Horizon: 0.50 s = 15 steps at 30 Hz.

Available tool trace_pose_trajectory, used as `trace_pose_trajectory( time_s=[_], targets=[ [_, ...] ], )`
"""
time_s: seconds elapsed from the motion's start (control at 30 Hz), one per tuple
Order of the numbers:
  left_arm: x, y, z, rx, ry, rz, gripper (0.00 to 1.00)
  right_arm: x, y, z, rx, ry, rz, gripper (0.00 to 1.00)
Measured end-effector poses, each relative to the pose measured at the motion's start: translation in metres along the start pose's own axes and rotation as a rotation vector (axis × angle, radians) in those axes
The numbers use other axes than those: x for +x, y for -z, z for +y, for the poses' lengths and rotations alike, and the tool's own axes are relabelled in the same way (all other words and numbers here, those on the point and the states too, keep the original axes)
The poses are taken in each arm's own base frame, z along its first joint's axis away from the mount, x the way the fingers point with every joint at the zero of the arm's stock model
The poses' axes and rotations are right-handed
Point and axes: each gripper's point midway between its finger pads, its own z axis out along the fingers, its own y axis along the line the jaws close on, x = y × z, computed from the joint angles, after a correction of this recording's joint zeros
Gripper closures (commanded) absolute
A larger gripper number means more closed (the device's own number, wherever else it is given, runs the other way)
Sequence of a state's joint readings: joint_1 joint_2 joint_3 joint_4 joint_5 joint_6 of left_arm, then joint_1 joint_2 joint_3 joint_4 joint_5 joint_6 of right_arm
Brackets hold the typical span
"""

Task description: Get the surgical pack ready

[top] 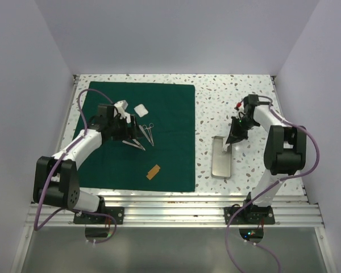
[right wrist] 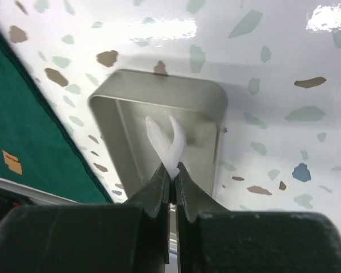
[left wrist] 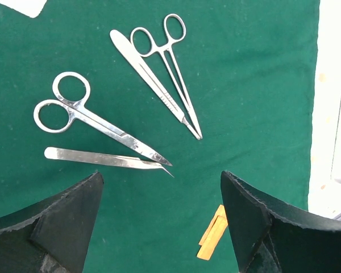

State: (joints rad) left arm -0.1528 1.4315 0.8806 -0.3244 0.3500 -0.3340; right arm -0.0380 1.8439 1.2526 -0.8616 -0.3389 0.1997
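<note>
Fingers of the left gripper point(top: 129, 132) apart and empty in the overhead view, low over the middle of the drape point(top: 170, 108), just beside the steel instruments point(top: 149, 133) lying on it. Fingers of the right gripper point(top: 228, 145) pressed together off the drape's right edge, above the silver tray point(top: 220, 166), itself on the counter point(top: 238, 91) close to that edge. White gauze pad point(top: 141, 109) toward the drape's far edge, orange tag point(top: 153, 172) toward its near edge.

Left wrist view: dark fingers point(left wrist: 62, 227) wide, green cloth and the orange tag between them. Ahead on the drape, scissors point(left wrist: 96, 119) with pointed tweezers point(left wrist: 102, 158) close below, tips almost meeting. Further on, a hemostat point(left wrist: 173, 74) laid against a flat slim handle point(left wrist: 145, 68). Thin, hard, slick steel flat on soft fabric, so likely to skate away or drag the cloth. Best pinched across the shank near the pivot, pressing down lightly.

Right wrist view: fingers point(right wrist: 159, 187) clamped on a pinched white gauze pad point(right wrist: 166, 139), loose folds hanging over the tray, drape off to the left. Probably light and limp, apt to fold and hang from so narrow a hold. Tray likely stiff, light and slippery on the glossy counter, so better taken by a long wall. Drape limp, sure to crumple if taken mid-sheet. Better lifted by a corner or edge.
</note>
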Motion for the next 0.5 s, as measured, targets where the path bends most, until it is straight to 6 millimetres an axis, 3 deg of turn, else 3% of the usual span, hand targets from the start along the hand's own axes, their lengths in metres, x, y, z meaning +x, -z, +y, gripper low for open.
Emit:
trace_pose_trajectory(
  time_s=[0.23, 0.5],
  targets=[
    [0.001, 0.0, 0.001, -0.005, 0.008, 0.005, 0.14, -0.006, 0.02, 0.022, 0.092, 0.091, -0.058, 1.0],
    [0.002, 0.003, 0.003, -0.02, 0.009, 0.006, 0.14, 0.006, 0.021, 0.006, 0.391, 0.093, -0.08, 1.0]
  ],
)
